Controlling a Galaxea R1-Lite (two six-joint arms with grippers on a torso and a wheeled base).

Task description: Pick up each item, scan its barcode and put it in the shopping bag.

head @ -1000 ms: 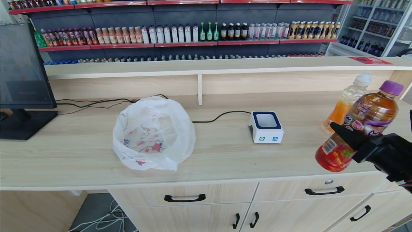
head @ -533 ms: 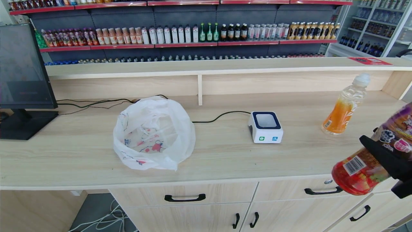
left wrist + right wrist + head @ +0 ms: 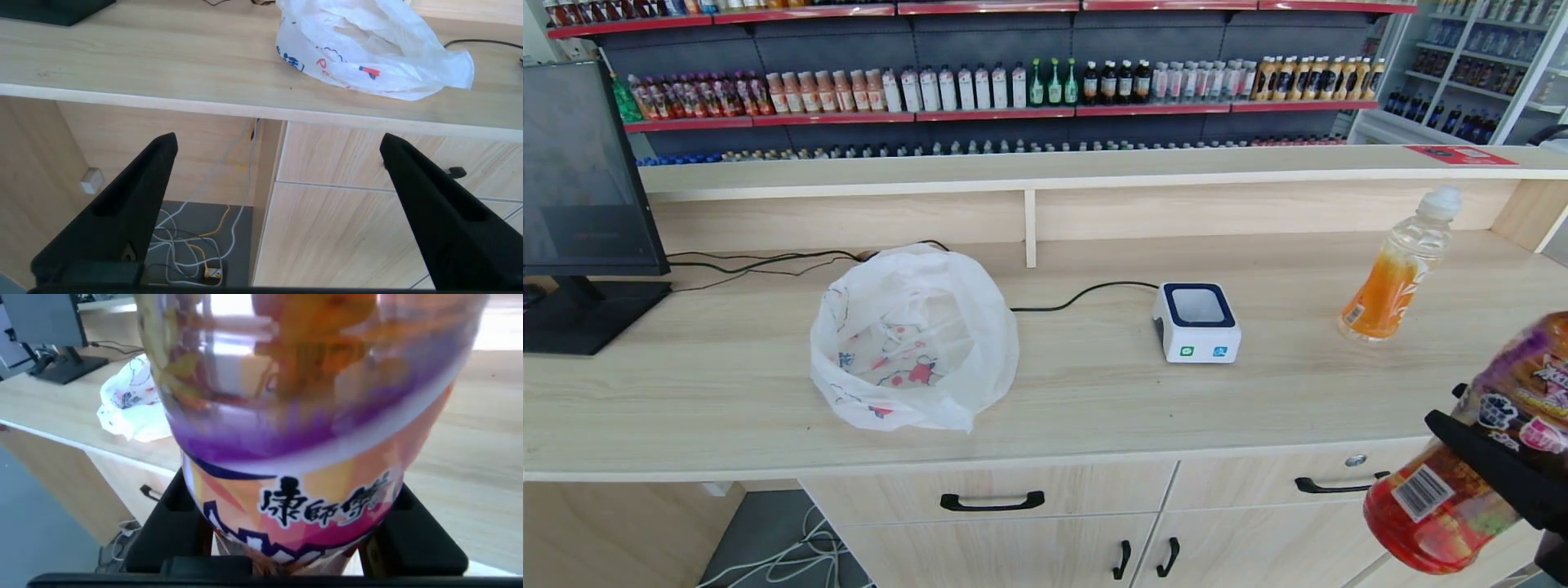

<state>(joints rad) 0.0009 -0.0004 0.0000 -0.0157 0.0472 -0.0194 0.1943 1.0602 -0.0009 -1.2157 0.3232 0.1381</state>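
Bottle (image 3: 1429, 510) of red drink, clamped in the right gripper (image 3: 1480, 457) and tilted base-down, hangs off the front right corner of the counter (image 3: 1094, 400) — the scanner (image 3: 1197, 321) sits left of it and farther back, mid-counter.

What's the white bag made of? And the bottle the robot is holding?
The shopping bag looks like thin, soft plastic: it slumps in crinkly folds, slightly see-through. The bottle seems clear, glossy plastic: the reddish drink shows through its wall.
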